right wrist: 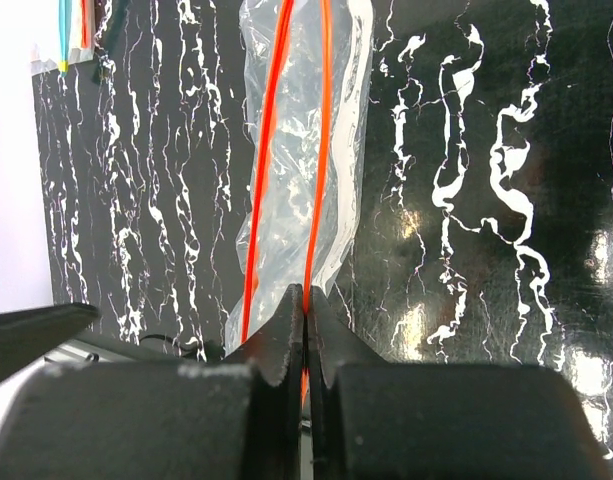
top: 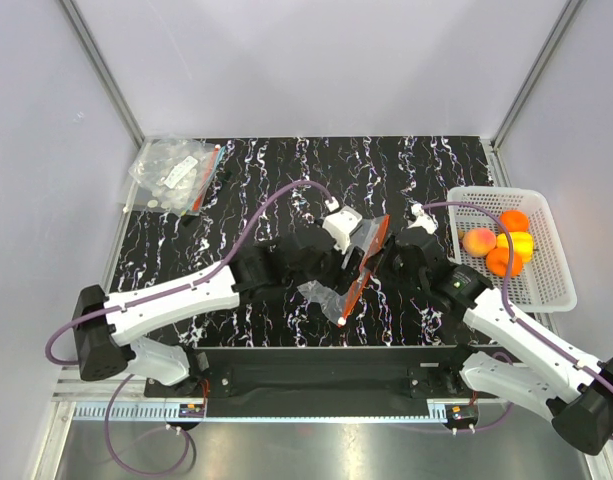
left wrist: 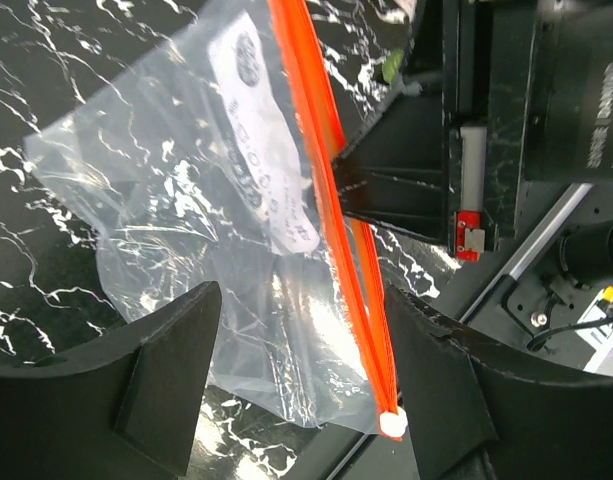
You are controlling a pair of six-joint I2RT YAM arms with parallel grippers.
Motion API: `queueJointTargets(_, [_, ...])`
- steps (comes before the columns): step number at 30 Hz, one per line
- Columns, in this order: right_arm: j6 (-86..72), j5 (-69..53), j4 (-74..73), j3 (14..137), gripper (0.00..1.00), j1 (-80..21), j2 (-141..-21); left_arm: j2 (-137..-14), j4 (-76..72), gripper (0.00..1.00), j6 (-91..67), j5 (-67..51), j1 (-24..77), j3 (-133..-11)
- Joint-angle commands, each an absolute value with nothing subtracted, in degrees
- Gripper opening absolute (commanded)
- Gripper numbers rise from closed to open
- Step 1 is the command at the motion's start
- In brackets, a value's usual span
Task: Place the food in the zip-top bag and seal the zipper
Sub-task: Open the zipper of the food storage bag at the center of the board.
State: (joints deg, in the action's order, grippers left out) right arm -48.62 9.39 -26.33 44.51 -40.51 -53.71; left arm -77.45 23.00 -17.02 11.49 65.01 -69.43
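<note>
Right pincer (right wrist: 305, 300) sits clenched, its two fingers pressed together on the right-hand line of the red-orange zipper (right wrist: 324, 150). The zipper's other line runs a little to its left toward 12 o'clock, so the mouth looks parted there. Beyond the fingers the clear zip-top bag (right wrist: 291, 180) stretches away toward 12 o'clock over the black marbled worktop (right wrist: 466, 200). Left pincer (left wrist: 301, 300) is released, its fingers spread wide on either side of the bag, with the zipper passing close by the finger at 3 o'clock; whether it touches cannot be told. A white label (left wrist: 261, 170) shows on the plastic, and a white tip (left wrist: 391, 424) ends the zipper at 6 o'clock. From above, the food (top: 501, 245) lies in a white basket (top: 546, 290) at 3 o'clock of the bag, and spare bags (top: 176, 175) lie at 10 o'clock.
</note>
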Motion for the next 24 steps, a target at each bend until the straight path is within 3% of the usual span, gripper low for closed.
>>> queueJointTargets(1, [-48.4, 8.9, -23.7, 46.8, 0.00, -41.0, -53.9, -78.8, 22.4, 0.72, -17.5, 10.4, 65.8, -72.2])
queueJointTargets(12, [-48.3, 8.8, -23.9, 47.5, 0.00, -40.9, -54.5, -84.4, 23.6, 0.71, -16.8, 12.3, 66.5, -76.0])
queueJointTargets(24, [-48.8, 8.6, -23.5, 47.5, 0.00, -41.0, -54.6, -88.8, 28.0, 0.57, -17.1, 20.1, 67.1, -79.8])
